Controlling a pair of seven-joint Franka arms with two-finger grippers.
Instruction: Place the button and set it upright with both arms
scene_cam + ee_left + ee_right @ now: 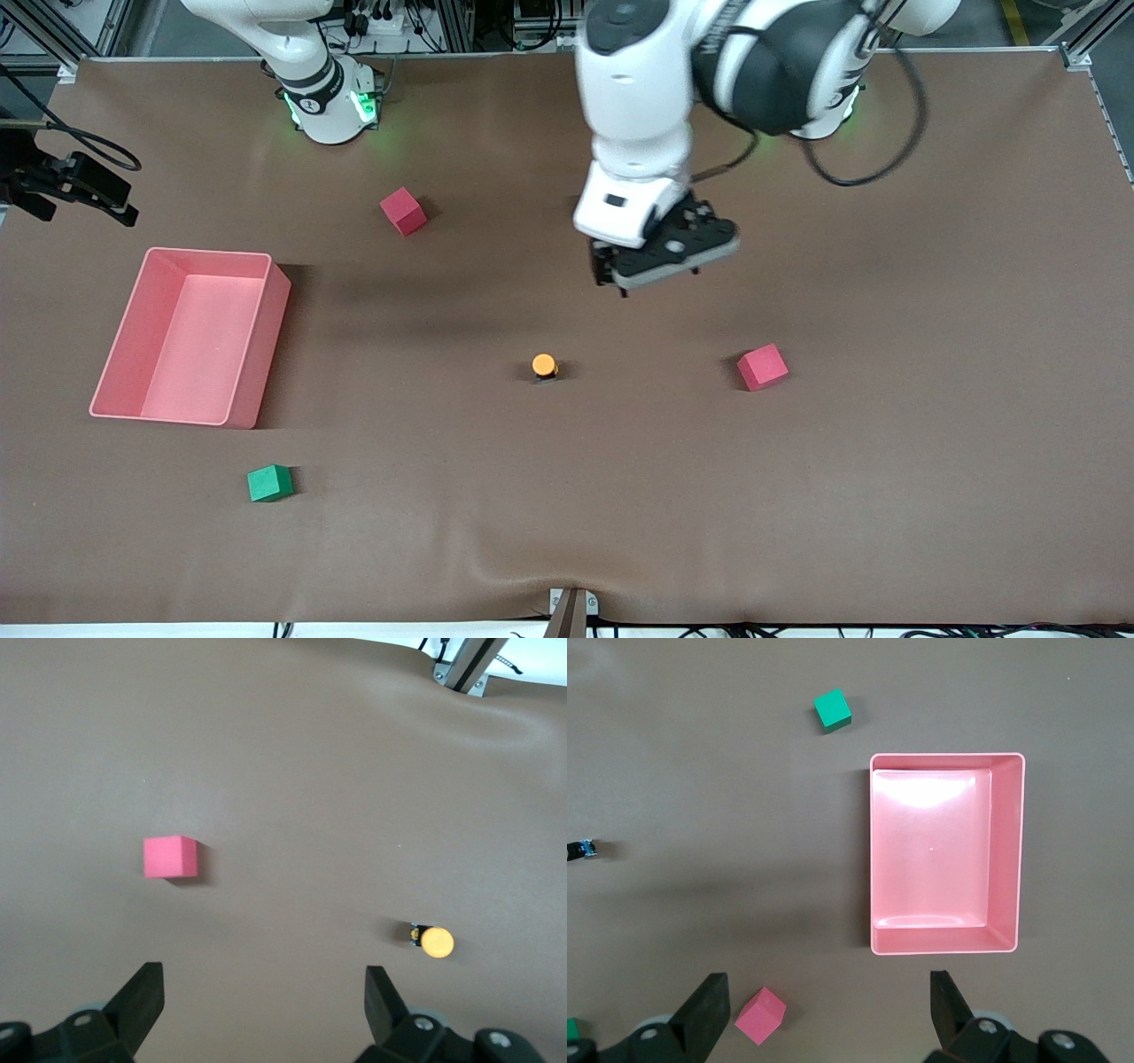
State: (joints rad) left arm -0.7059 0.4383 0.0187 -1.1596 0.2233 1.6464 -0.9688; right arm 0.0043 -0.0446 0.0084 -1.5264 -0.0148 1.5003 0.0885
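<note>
The button (544, 365) stands on the brown mat near the table's middle with its orange cap up. In the left wrist view the button (434, 942) lies just outside one fingertip, not between the jaws. My left gripper (651, 270) hangs open and empty over bare mat close to the button; its jaws (264, 992) frame only mat. My right gripper (830, 992) is open and empty, high over the mat by a red cube (760, 1015). It is at the left edge of the front view. The button's dark body (580, 850) shows at the edge of the right wrist view.
A pink bin (257, 337) sits toward the right arm's end, also seen in the right wrist view (1005, 850). A green cube (269, 483) lies nearer the front camera than the bin. One red cube (403, 211) lies near the right arm's base, another (762, 367) beside the button.
</note>
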